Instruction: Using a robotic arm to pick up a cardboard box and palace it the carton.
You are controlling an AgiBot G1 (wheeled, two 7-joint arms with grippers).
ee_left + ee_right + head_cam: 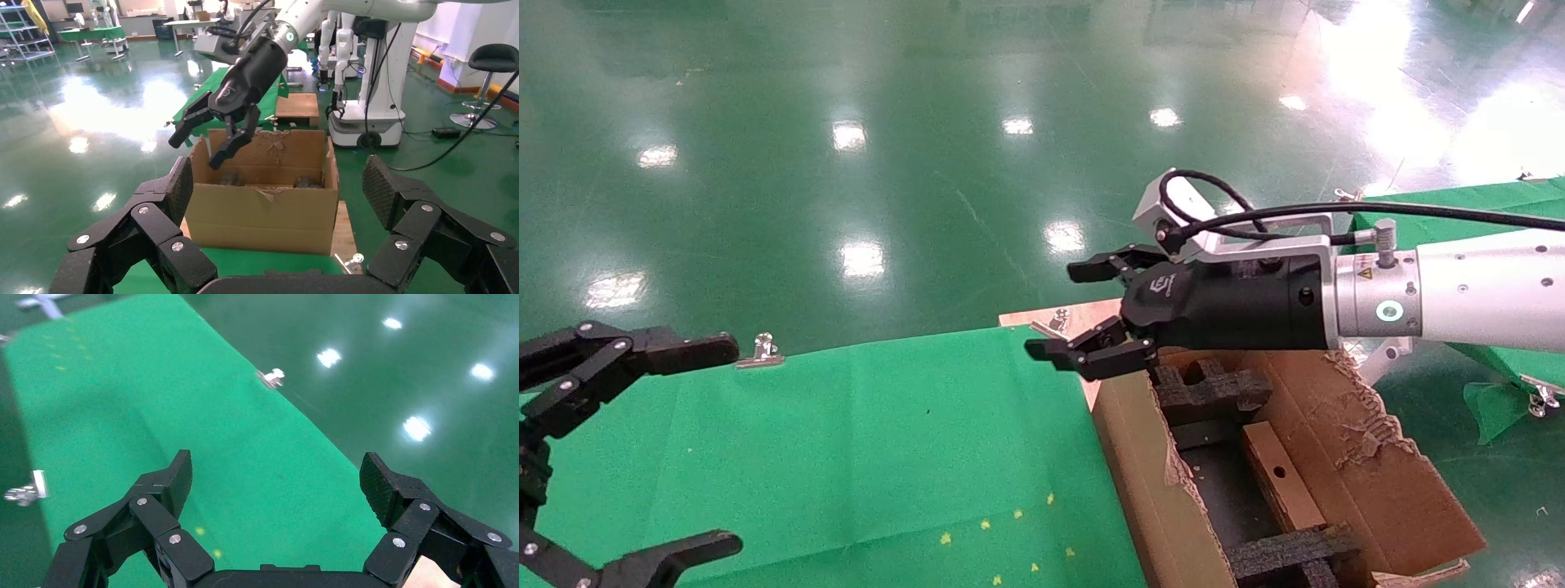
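Head view: the white glossy robotic arm's black right gripper (1075, 314) hovers with fingers spread and empty over the far left corner of the large brown torn-flap carton (1140, 482). The small flat brown cardboard box (1281, 478) lies inside it between black foam inserts (1209, 388). The black left gripper (703, 445) hangs spread over the green cloth table (887, 441) at near left.

Left wrist view: the left gripper's fingers (174, 193) stand wide apart, facing the carton (263, 211).

Right wrist view: the spread fingers (168, 484) hang over the green cloth (153, 410).

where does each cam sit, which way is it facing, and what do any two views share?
Head: looks forward and down on green table; both arms show.
Left wrist: behind open left pincer, faces carton and right pincer.
Right wrist: behind open right pincer, faces the table.
Head and left wrist share the carton and right pincer.
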